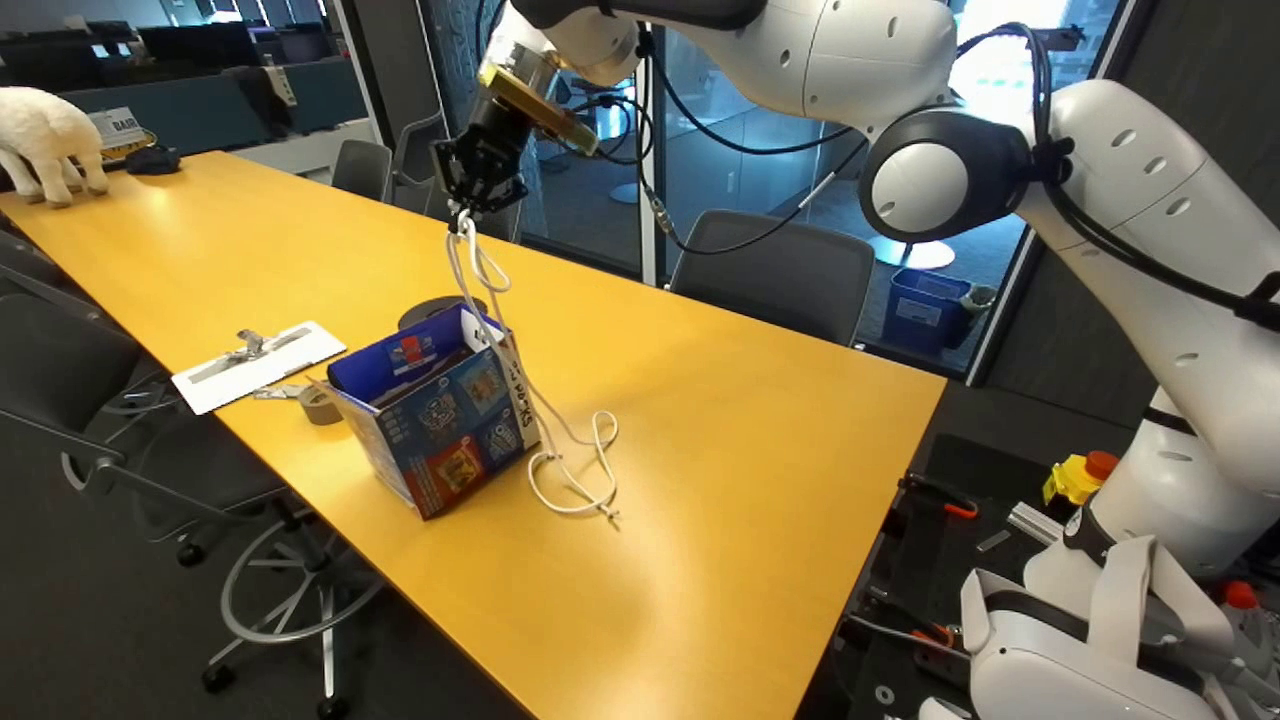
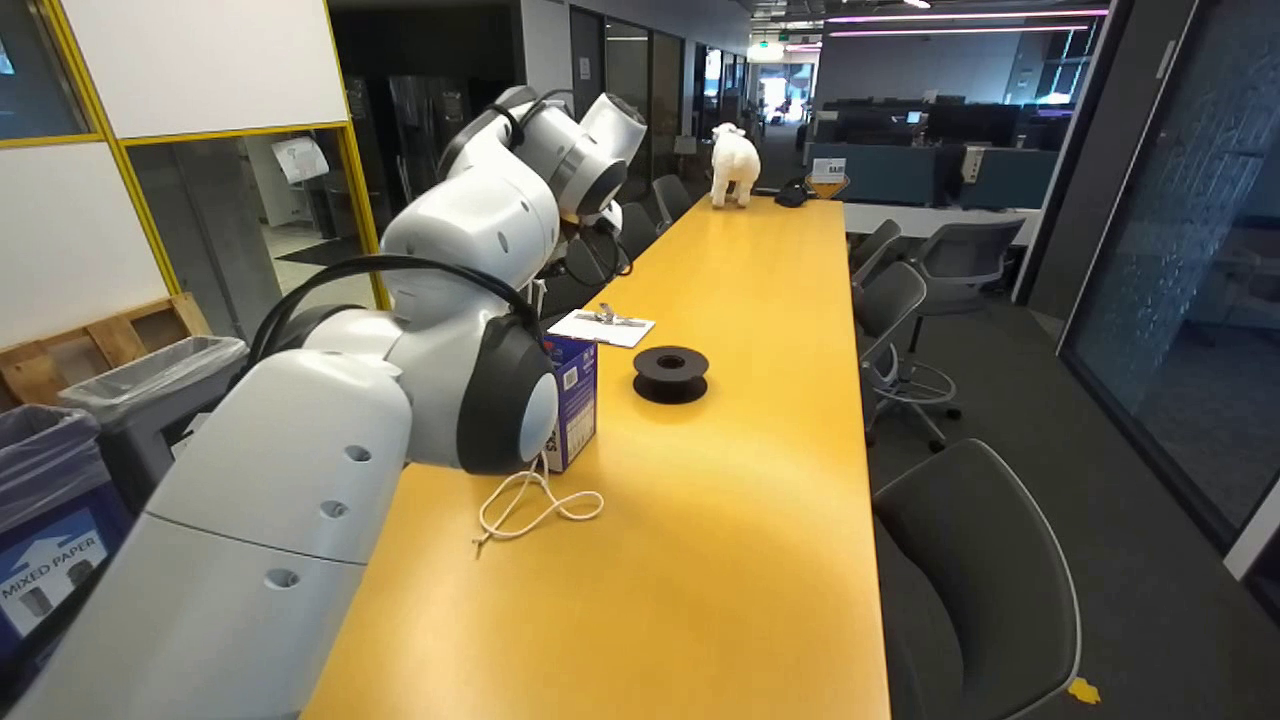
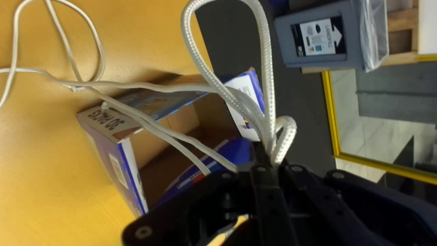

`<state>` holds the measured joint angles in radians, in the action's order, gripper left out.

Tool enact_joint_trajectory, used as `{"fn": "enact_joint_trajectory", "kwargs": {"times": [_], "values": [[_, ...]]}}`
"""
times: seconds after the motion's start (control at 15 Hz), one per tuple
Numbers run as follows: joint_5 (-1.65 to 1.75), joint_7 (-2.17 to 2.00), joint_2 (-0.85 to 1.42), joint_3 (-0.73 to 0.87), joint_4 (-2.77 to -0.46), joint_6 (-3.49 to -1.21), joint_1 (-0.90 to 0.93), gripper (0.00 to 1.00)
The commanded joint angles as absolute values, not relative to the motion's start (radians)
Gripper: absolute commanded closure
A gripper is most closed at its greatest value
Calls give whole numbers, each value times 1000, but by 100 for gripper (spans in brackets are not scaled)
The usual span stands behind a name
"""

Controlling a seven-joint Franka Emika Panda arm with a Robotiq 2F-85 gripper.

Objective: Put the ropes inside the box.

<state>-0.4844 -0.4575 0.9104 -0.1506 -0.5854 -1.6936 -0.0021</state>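
My gripper (image 1: pixel 460 220) is high over the table, above the far side of the box, its jaws closed on the white ropes (image 3: pixel 268 78). In the wrist view, a loop and a short bight stick out past the fingertips of the gripper (image 3: pixel 273 162). Other strands trail across the box's open top. The blue printed box (image 1: pixel 460 430) stands upright and open on the table. From the jaws the cord hangs down past the box's outer side, and its loose end lies in loops on the tabletop, as both exterior views show. The arm hides the gripper and part of the box (image 2: pixel 577 400) in an exterior view.
A black spool (image 2: pixel 670 375) stands close to the box. Beyond the box are a clipboard (image 1: pixel 258 365) and a roll of tape (image 1: pixel 320 405) with scissors beside it. A white plush animal (image 2: pixel 735 165) is at the table's far end. Chairs line both sides of the table (image 1: pixel 720 450).
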Motion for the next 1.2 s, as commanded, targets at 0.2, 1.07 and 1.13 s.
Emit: {"fn": "enact_joint_trajectory", "kwargs": {"times": [0.2,1.07,1.13], "values": [[-481,-678,1026,-128,-472,-2018,62,99],[-199,-1044,1234,108,-501,-2457,221,99],[-179,-1065,1233,117,-501,-2451,230,99]]}}
